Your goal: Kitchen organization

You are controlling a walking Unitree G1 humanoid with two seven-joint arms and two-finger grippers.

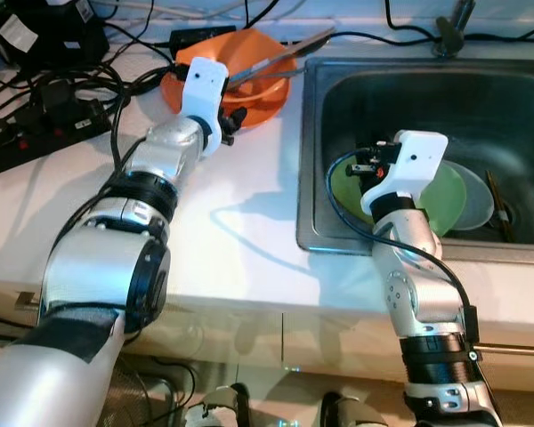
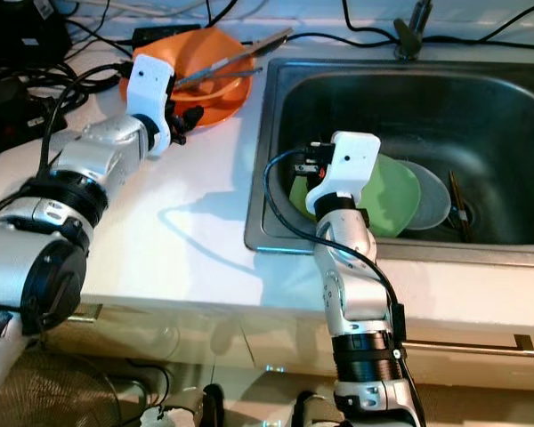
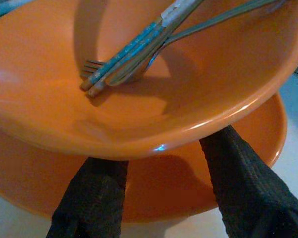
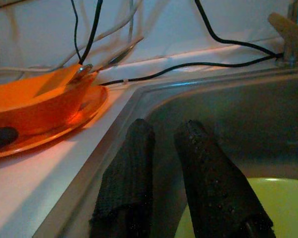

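The left gripper (image 3: 159,193), jaws wide, sits straight before the orange plastic bowl (image 3: 139,99) stacked on an orange plate (image 3: 248,144), fingers reaching beneath its rim.

Orange bowl (image 3: 139,114): looks like glossy plastic, smooth, light glinting along the rim. Orange plate (image 3: 248,144) under it: same smooth finish, slightly duller sheen.

Fork (image 3: 154,57) in the bowl: plain grey metal, smooth. Chopsticks (image 3: 131,52): matt, teal patterned surface worn pale toward the upper end.

Left gripper (image 3: 161,198) fingers (image 3: 248,183): black, matt, finely textured rough pads. Right gripper (image 4: 164,163): same black grainy covering.

Sink (image 1: 400,89): brushed stainless metal, dull satin sheen. Green plate (image 1: 449,200): smooth, semi-gloss, plastic-like. Grey plate (image 1: 476,205) behind it: smooth, pale.

Countertop (image 1: 231,231): white, smooth, lightly reflective. Arm casings: white glossy plastic with silver metallic shells. Cables (image 1: 36,98): black, smooth rubbery sheath.
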